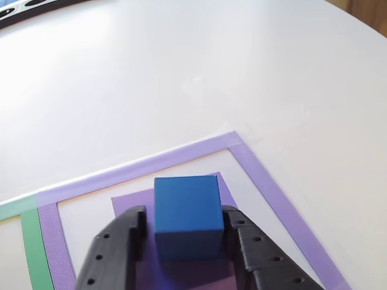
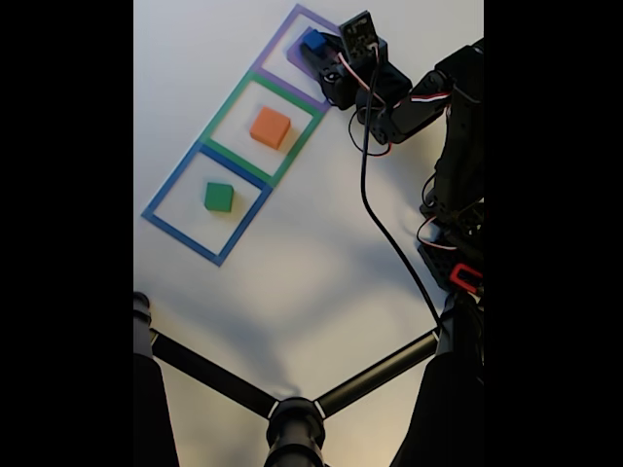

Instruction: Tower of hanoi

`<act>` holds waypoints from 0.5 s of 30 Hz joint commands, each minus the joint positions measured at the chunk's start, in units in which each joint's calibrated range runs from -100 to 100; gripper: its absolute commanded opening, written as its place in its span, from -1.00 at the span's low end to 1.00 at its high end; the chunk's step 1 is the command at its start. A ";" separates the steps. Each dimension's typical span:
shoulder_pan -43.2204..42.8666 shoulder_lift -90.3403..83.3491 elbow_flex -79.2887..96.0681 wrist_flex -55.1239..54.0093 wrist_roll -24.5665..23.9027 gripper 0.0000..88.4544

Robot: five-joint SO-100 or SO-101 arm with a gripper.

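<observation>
Gripper [image 1: 187, 226] sat low in the other view, both black fingers [image 1: 118, 248] coming up from the bottom edge w/ a blue cube [image 1: 186, 208] between them. Left finger just off cube's left face, right finger against its right face; jaws not clamped tight on cube, narrow gap seen on left side. Cube upright, top face level, sitting over a purple square pad [image 1: 130, 202] of which strips showed left and right of it. Couldn't tell if cube bottom touched the pad or was lifted a bit.

Pad lay inside a purple tape frame [image 1: 181, 154], far corner at upper right of cube. Green tape [image 1: 30, 241] joined frame at lower left. White table [image 1: 193, 72] beyond.

Fixed view: three tape frames in a diagonal row on the table [image 2: 321, 282], sharing edges. Purple frame [image 2: 295, 17] at top, w/ blue cube [image 2: 311, 42] in it and gripper [image 2: 317, 49] around cube. Green frame [image 2: 222, 112] in middle held an orange cube [image 2: 270, 126], roughly centred. Blue frame [image 2: 170, 185] at lower left held a green cube [image 2: 219, 197], smaller than the orange one. Orange and green cubes well apart from gripper, each alone in its frame.

Arm [image 2: 428, 107] reached in from right, black cable [image 2: 375, 214] trailing down across table. Black stand legs [image 2: 209, 375] at bottom of view.
</observation>
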 commanded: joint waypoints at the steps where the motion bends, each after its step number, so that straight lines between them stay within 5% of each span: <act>1: 0.89 -0.86 -0.46 -1.47 0.19 -0.62; 15: -0.33 -8.87 -2.37 3.46 0.19 -0.49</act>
